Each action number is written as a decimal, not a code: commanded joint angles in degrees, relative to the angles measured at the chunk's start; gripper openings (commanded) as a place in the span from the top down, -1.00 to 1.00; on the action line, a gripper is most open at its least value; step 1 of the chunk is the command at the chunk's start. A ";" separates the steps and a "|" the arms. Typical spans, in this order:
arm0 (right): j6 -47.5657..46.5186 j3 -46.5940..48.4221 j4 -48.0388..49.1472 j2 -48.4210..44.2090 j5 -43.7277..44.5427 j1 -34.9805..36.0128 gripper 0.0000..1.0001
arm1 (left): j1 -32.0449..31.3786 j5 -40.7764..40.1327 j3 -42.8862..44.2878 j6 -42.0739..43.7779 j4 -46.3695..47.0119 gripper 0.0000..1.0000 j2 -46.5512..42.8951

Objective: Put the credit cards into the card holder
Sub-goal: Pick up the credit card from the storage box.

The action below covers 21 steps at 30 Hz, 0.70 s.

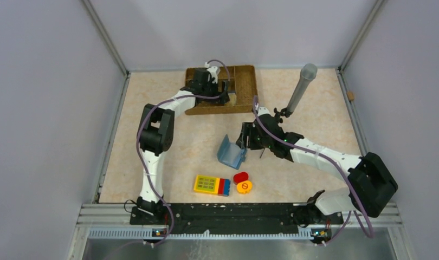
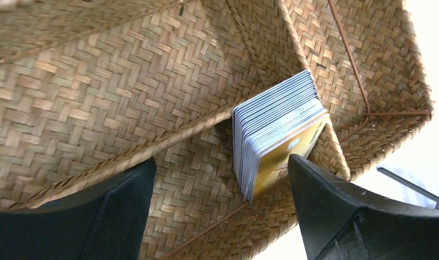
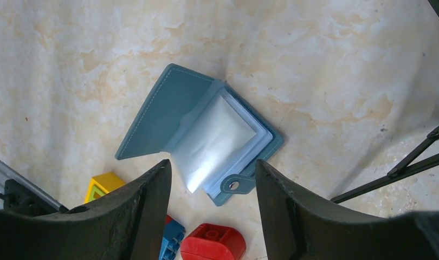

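The credit cards (image 2: 277,132) stand on edge as a thick stack in a compartment of the wicker tray (image 2: 125,92), with a tan-yellow card at the front. My left gripper (image 2: 221,162) is open just above the stack; the stack's near corner lies between its fingers (image 2: 336,206), with no contact visible. In the top view my left gripper (image 1: 220,89) is over the tray. The teal-blue card holder (image 3: 206,124) lies open on the table with its pale pockets up; it also shows in the top view (image 1: 231,151). My right gripper (image 3: 212,165) is open and empty above it, and in the top view (image 1: 242,140) sits at the holder's right side.
The wicker tray (image 1: 244,89) sits at the back centre. A yellow keypad block (image 1: 212,185), a red piece (image 1: 240,177) and an orange disc (image 1: 244,187) lie in front of the holder. A grey cylinder on a black stand (image 1: 301,89) rises at the right.
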 commanded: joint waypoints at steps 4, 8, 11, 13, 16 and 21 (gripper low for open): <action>1.66 -0.86 0.95 -3.08 -0.10 -1.46 -0.16 | 0.22 4.99 3.37 3.66 3.67 -0.80 2.18; 2.08 -0.93 0.81 -3.03 -0.22 -1.72 -0.14 | 0.21 5.81 3.05 4.47 4.30 -0.51 2.98; 2.19 -0.95 0.91 -2.88 -0.35 -1.82 -0.13 | 0.21 6.07 1.75 4.30 5.48 -0.27 2.41; 2.37 -0.95 0.87 -2.90 -0.36 -1.83 -0.12 | 0.28 5.68 0.00 4.17 7.33 -0.17 1.50; 2.50 -0.95 0.88 -2.83 -0.59 -1.81 -0.12 | 0.27 5.51 -1.25 4.40 8.79 -0.01 0.59; 2.47 -0.60 0.54 -2.68 -0.71 -1.83 -0.11 | 0.53 5.08 -2.64 4.67 9.34 0.12 -0.68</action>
